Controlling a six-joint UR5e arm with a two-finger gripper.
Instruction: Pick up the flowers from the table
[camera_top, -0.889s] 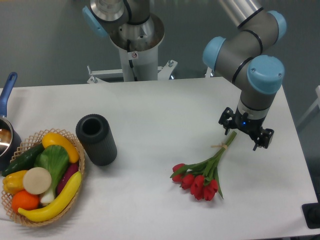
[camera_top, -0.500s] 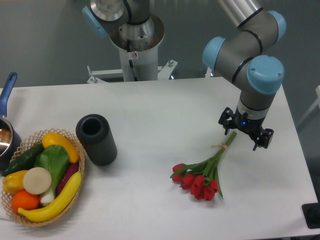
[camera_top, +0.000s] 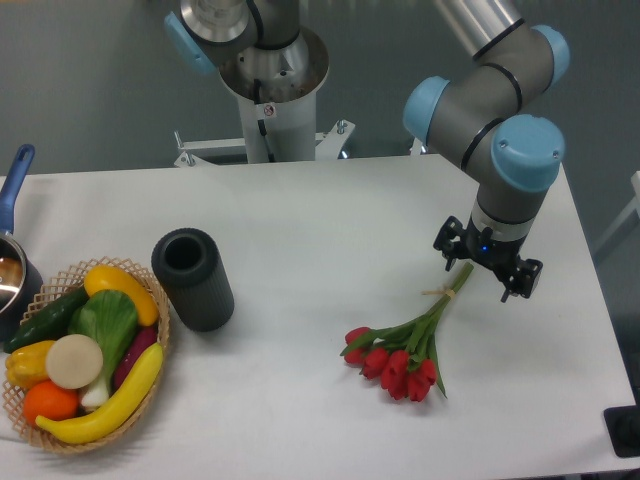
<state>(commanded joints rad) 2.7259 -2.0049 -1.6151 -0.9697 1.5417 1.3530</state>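
The flowers (camera_top: 403, 352), red tulips with green stems tied with pale string, lie on the white table (camera_top: 330, 215) at the right front. Their red heads point toward the front and their stem ends toward the back right. My gripper (camera_top: 485, 266) hangs over the stem ends, pointing down. Its two black fingers (camera_top: 446, 243) stand apart on either side of the stems, open, with the stem tips well below them. The fingers do not touch the stems.
A black ribbed cylinder (camera_top: 192, 278) stands left of centre. A wicker basket (camera_top: 163, 345) of vegetables sits at the front left, with a blue-handled pot (camera_top: 12, 262) behind it. The robot's base (camera_top: 270, 95) rises behind the table's far edge.
The gripper and wrist have shifted a few pixels to the left and slightly down. The flowers have not moved.
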